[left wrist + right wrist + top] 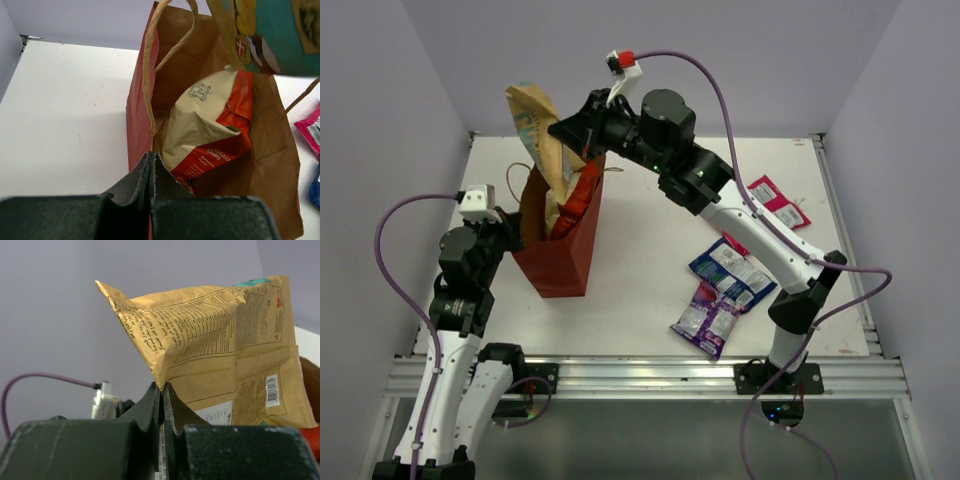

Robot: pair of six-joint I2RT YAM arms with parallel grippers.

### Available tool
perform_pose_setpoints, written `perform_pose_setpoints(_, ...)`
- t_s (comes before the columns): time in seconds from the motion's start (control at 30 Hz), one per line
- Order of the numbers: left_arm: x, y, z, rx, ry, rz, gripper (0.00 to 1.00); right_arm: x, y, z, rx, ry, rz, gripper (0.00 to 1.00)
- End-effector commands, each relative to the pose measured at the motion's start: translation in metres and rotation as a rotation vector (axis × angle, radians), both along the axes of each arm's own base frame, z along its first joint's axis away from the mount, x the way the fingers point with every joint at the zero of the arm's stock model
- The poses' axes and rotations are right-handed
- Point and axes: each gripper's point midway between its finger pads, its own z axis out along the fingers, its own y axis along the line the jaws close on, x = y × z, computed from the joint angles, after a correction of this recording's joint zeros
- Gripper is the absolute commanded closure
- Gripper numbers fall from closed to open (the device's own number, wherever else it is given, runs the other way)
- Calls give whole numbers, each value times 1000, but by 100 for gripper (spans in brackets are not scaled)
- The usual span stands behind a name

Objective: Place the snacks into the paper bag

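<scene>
The red paper bag (560, 262) stands upright at the table's left. My left gripper (517, 232) is shut on its near rim; in the left wrist view the fingertips (151, 159) pinch the red wall (137, 107). The orange-red packet (210, 135) sits inside the bag (584, 188). My right gripper (570, 135) is shut on the side edge of the tan-brown packet (535, 125) and holds it over the bag's mouth, its lower part dipping in. The right wrist view shows the jaws (162, 387) clamped on that packet (225, 345).
On the table's right lie a pink-magenta packet (776, 202), a blue-white packet (730, 270) and a purple-silver packet (708, 318). A small red bit (732, 243) shows under my right arm. Walls close in the table's sides and back.
</scene>
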Motion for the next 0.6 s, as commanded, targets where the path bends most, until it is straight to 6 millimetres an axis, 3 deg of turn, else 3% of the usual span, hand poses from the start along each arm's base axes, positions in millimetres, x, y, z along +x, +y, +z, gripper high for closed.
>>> perform_pose_setpoints(0.0,1,-3,6,23,-34,-20,100,-23,0,84,233,-130,55,100)
perform_pose_setpoints(0.07,2,-2,4,24,-30,-18,100,-26,6,89,260,-122,75,100)
perform_pose_setpoints(0.17,1,-2,5,24,-33,-18,100,-28,21,79,264,-101,98,100)
perform_pose_setpoints(0.37,1,-2,6,24,-34,-17,100,-33,43,32,267,-29,131,100)
perform_pose_setpoints(0.43,1,-2,6,25,-35,-17,100,-33,44,8,251,11,123,100)
perform_pose_setpoints(0.57,1,-3,7,26,-38,-20,100,-50,41,-18,230,24,107,100)
